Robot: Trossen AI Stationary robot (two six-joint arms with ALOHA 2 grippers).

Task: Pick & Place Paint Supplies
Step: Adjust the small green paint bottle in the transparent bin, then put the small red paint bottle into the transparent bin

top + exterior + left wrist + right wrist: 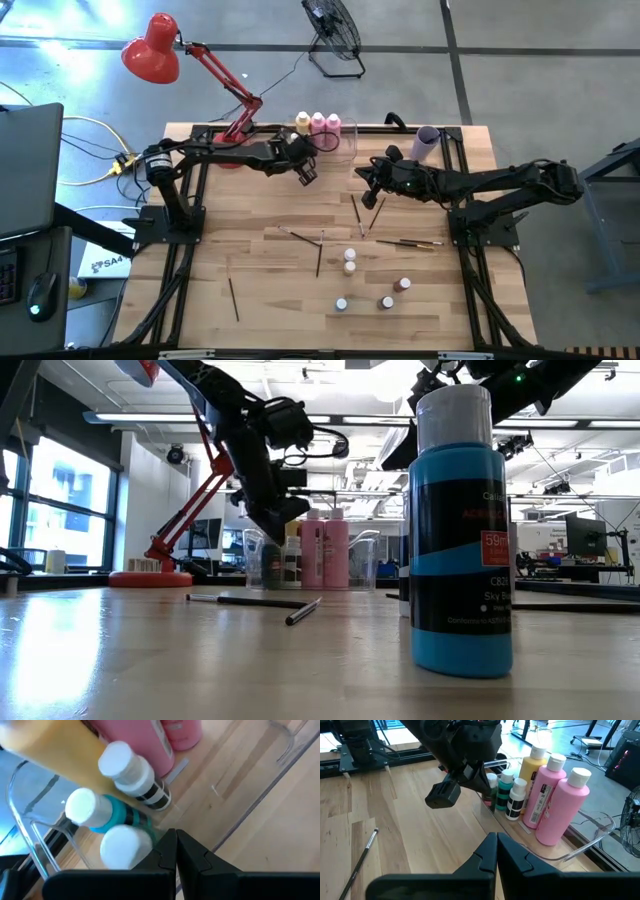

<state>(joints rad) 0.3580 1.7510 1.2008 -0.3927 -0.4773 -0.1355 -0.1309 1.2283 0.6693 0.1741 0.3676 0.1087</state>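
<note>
Pink bottles (560, 805), white caps, upright, clear bin (585, 842)

Left gripper (306, 176) jaws closed, right gripper (366, 188) jaws closed

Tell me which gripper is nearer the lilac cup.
Right. The right gripper hovers just inward of the lilac cup, while the left gripper is farther off, by the clear bin holding the bottles.

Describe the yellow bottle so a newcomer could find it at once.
Start at the red desk lamp at the table's far edge, then move to the clear plastic bin beside its base. Three tall bottles stand inside; the yellow bottle is nearest the lamp, the only one not pink.
</note>
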